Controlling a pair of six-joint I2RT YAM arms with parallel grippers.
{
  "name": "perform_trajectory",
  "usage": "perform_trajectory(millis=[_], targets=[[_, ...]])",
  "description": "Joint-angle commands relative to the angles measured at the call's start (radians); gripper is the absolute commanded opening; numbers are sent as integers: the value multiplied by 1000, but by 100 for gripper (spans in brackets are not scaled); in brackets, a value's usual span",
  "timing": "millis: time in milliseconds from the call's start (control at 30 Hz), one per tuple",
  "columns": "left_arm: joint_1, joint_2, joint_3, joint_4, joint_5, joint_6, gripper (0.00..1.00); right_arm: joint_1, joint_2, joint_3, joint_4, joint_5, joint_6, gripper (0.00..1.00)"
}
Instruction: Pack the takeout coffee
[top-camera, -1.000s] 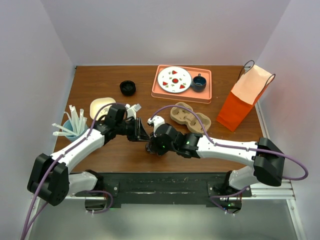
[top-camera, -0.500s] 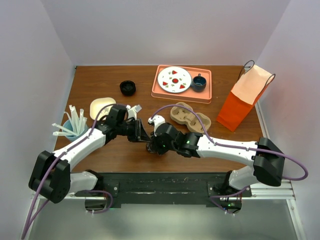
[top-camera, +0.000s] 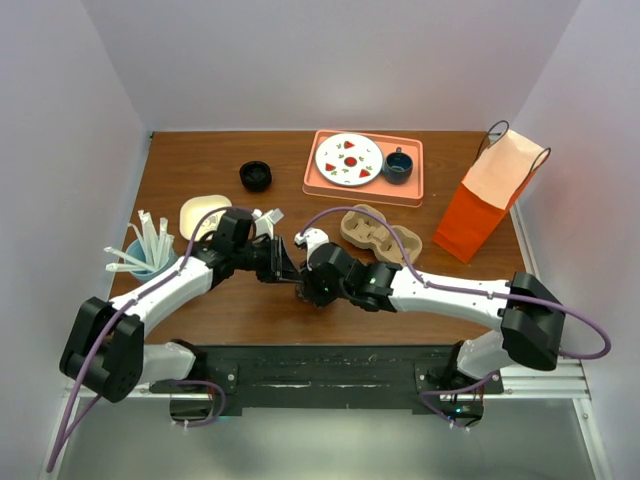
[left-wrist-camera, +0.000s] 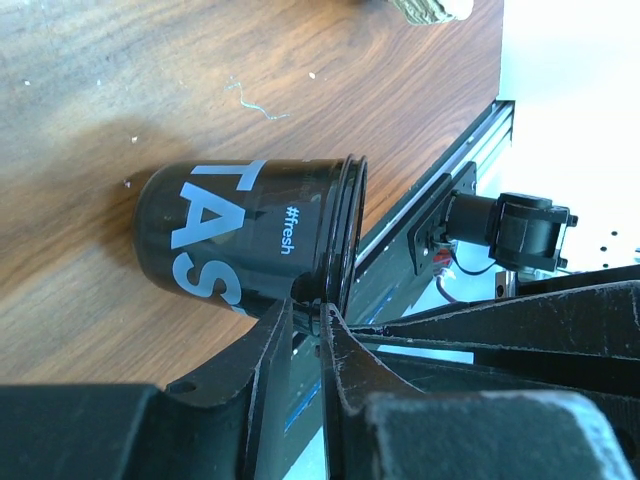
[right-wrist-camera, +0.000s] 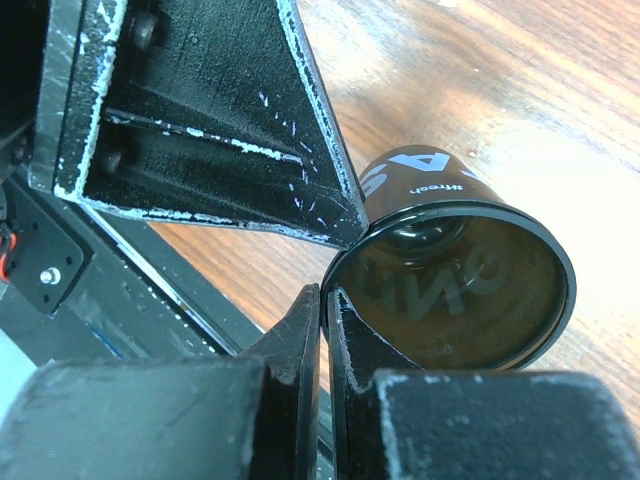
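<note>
Starting nearest the arm bases, the one takeout coffee sits at the near middle of the tabletop, right where the two arms meet, so the overhead view mostly hides it. I cannot tell whether its base rests on the wood or hangs just above it. The left pincer is narrowed onto the cup's rolled lip, with the wall between its tips. The right pincer is closed to a thin slit with its tips against the same lip, but whether it actually pinches the wall cannot be made out. The mouth looks open in the right wrist view, with no lid on it. I judge the cup to be light, thin-walled and glossy, so it is likely to flex or dent if squeezed hard and to slip on its slick printed side. The lip seems the stiffest part for a pinch, while a hold across the body lower down would probably steady it better. Whether it holds any drink cannot be seen, so keeping it upright seems wise. Farther back there is one brown pulp carrier just beyond the right arm. To the left are one cream dish and one blue tumbler of white sticks, too many to count. One orange paper bag stands at the right. Farthest away are one black disc and one salmon tray, which carries one patterned plate and one blue mug.
</note>
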Motion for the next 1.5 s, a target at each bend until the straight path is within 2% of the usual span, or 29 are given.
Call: perform_trajectory(millis=[0, 133, 933, 1233, 1333, 1467], targets=[[-4, 26, -22, -5, -13, 18, 22, -5, 17, 54, 28, -6, -22, 4], [-6, 35, -22, -20, -34, 35, 22, -16, 23, 70, 27, -11, -26, 0], [-37, 92, -4, -30, -105, 34, 20, -80, -4, 78, 2, -69, -65, 0], [-18, 40, 195, -264, -232, 94, 21, -82, -10, 68, -19, -66, -74, 0], [-17, 12, 206, -220, -186, 78, 22, -80, -14, 65, -18, -71, -69, 0], [-17, -8, 140, -102, -99, 35, 24, -82, -17, 65, -16, -71, -68, 0]])
